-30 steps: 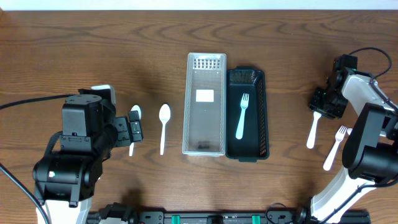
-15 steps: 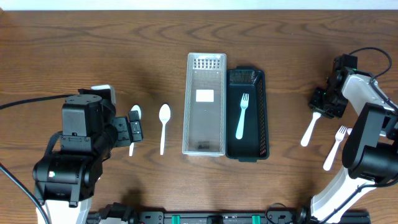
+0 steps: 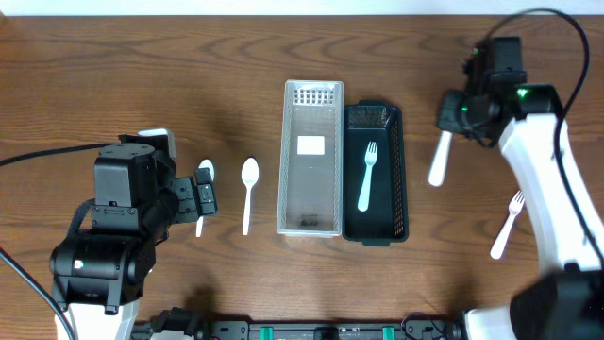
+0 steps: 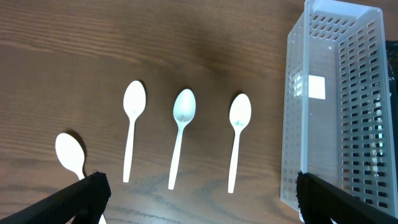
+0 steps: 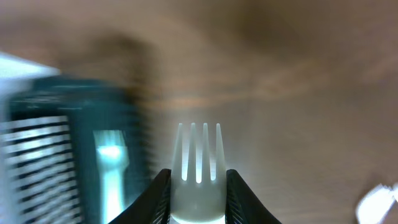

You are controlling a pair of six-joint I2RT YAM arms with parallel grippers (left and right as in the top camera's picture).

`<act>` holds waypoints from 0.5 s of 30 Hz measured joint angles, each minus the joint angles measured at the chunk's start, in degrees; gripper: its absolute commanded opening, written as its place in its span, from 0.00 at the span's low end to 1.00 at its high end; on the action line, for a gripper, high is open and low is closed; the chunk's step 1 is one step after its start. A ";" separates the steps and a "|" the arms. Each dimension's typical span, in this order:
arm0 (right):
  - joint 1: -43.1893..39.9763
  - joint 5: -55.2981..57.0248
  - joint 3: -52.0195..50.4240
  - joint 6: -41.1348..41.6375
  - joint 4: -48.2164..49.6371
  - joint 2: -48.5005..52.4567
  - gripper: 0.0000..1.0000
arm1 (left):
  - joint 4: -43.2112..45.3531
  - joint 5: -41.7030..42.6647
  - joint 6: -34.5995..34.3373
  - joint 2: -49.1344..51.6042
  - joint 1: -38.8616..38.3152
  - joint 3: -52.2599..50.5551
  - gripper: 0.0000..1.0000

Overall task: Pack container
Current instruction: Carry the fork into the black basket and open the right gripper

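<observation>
My right gripper (image 3: pixel 461 121) is shut on a white plastic fork (image 3: pixel 439 159), held above the table right of the black basket (image 3: pixel 404 170); the wrist view shows its tines (image 5: pixel 199 155) between the fingers (image 5: pixel 198 193). A white fork (image 3: pixel 366 176) lies in the black basket, also seen blurred in the right wrist view (image 5: pixel 111 162). A clear white basket (image 3: pixel 287 142) stands beside it, also at the right of the left wrist view (image 4: pixel 292 149). My left gripper (image 4: pixel 199 199) is open above several white spoons (image 4: pixel 180 140); one spoon (image 3: pixel 248 192) lies left of the clear basket.
Another white fork (image 3: pixel 507 225) lies on the table at the right. The black basket (image 5: pixel 37 124) shows blurred at the left of the right wrist view. A spoon (image 3: pixel 202 184) lies partly under my left arm.
My right gripper has lifted the fork off the table and carried it left and towards the far side, nearer the black basket. The left arm has not moved.
</observation>
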 measured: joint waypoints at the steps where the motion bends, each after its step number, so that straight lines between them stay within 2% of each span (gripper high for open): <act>1: 2.34 -0.22 0.33 0.90 0.07 -1.51 0.01 | 0.00 0.00 0.00 0.00 0.00 0.00 0.98; 7: 10.73 -0.39 0.17 4.68 1.20 -0.04 0.01 | 0.00 0.00 0.00 -0.02 0.00 0.00 0.98; 15: 16.96 -0.37 -1.22 6.36 2.62 12.55 0.03 | -0.44 0.00 0.00 -0.02 0.00 0.00 0.98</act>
